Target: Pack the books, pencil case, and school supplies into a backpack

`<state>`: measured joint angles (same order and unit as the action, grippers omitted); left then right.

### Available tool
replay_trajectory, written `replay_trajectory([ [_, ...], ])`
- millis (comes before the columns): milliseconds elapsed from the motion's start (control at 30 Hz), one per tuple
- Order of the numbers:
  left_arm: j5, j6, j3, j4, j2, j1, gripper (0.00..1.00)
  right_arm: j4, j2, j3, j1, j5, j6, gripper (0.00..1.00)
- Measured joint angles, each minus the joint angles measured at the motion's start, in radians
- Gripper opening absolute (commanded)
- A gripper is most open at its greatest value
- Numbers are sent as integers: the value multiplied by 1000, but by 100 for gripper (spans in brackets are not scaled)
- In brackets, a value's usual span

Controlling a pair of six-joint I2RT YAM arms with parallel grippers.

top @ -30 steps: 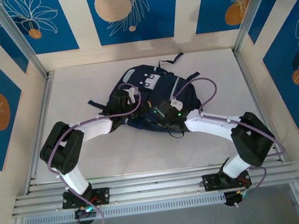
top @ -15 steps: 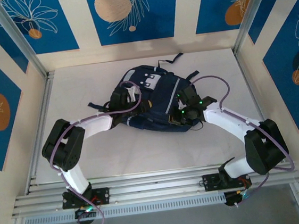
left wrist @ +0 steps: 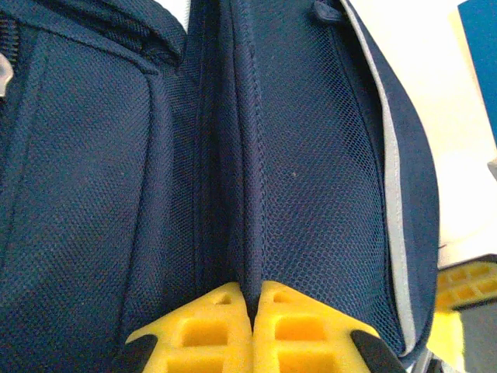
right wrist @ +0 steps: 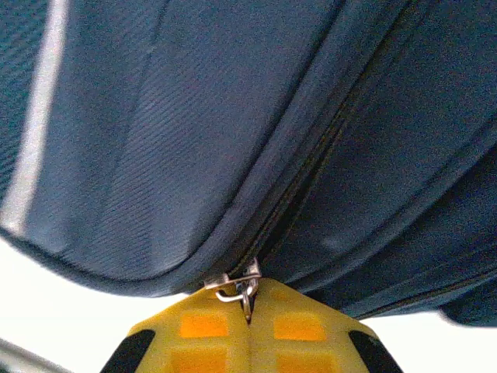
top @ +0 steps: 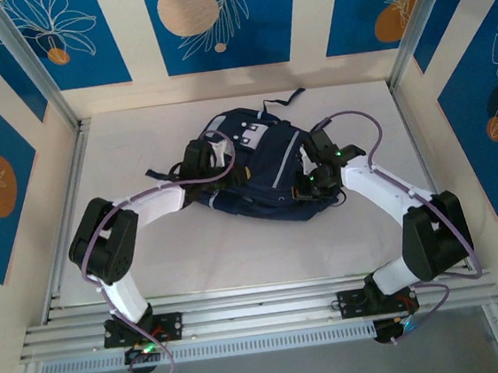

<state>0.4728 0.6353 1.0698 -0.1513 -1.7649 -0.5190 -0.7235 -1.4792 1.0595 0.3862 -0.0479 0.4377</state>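
The navy-blue backpack [top: 251, 164] with grey trim lies flat mid-table, its white patch toward the back. My left gripper [top: 201, 167] is at its left side, shut on a fold of the backpack's fabric [left wrist: 250, 256], yellow fingertips [left wrist: 213, 322] pressed together round the fold. My right gripper [top: 313, 182] is at the backpack's right edge, shut on the metal zipper pull [right wrist: 241, 287] at the end of a parted zipper line [right wrist: 311, 179]. The books, pencil case and school supplies are out of view.
Dark straps [top: 163, 173] trail off the backpack's left side and a loop [top: 285, 101] lies at its back. Aluminium frame posts [top: 28, 72] and side rails [top: 68, 205] border the white table [top: 264, 247], with bare surface in front of the backpack.
The right arm has swung from the backpack's front middle round to its right edge, the gripper travelling along the zipper line. The left gripper has stayed on the left side.
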Motion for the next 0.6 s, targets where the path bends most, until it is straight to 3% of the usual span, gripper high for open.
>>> replay_trajectory([
  [300,-6,-148,162,211,-72,53,3,5,-123,75,90,-104,-206,0],
  [433,-60,-175,238,274,-111,100,52,28,-172,132,188,-56,-240,0],
  [533,-94,-166,243,280,-96,121,71,52,-214,178,236,8,-234,0],
  [600,-119,-146,215,280,-60,123,72,82,-249,203,257,51,-217,0],
])
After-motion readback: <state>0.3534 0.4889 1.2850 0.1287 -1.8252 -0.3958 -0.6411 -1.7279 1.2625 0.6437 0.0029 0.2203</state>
